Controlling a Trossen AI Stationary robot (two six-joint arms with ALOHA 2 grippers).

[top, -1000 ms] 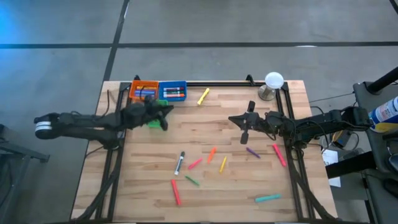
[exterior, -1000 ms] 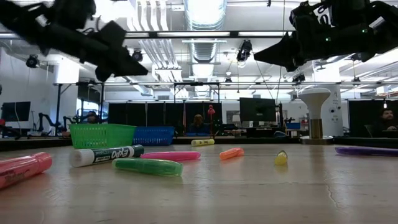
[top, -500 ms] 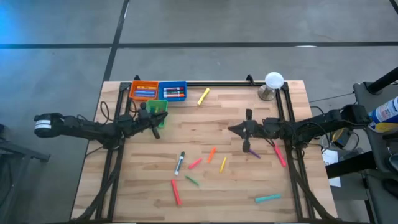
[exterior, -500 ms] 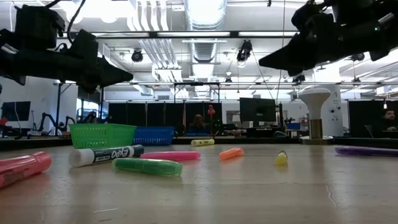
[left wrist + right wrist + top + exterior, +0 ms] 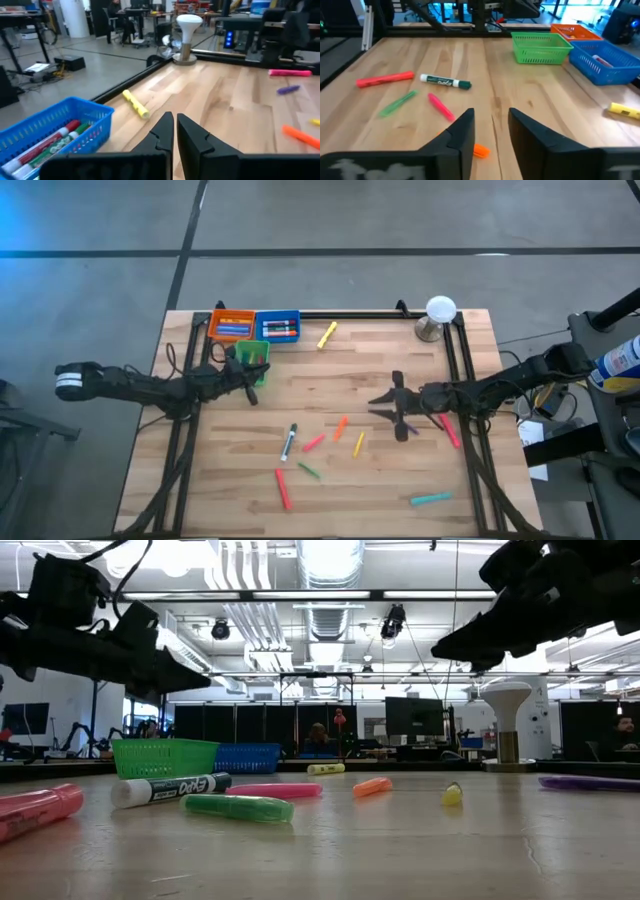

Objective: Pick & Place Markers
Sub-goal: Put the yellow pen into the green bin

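Yellow marker point(image 5: 135, 104) beside blue bin point(image 5: 47, 131) (markers inside)

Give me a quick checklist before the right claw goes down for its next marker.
1. Right claw open and empty: ok, fingers apart in its wrist view, nothing between them.
2. Marker within reach: ok, purple marker lies just beside it.
3. Left claw out of the way: ok, shut, empty, near the green bin.
4. Bins free to receive: ok, green bin looks empty.
5. Claw centred over one marker: cannot tell.
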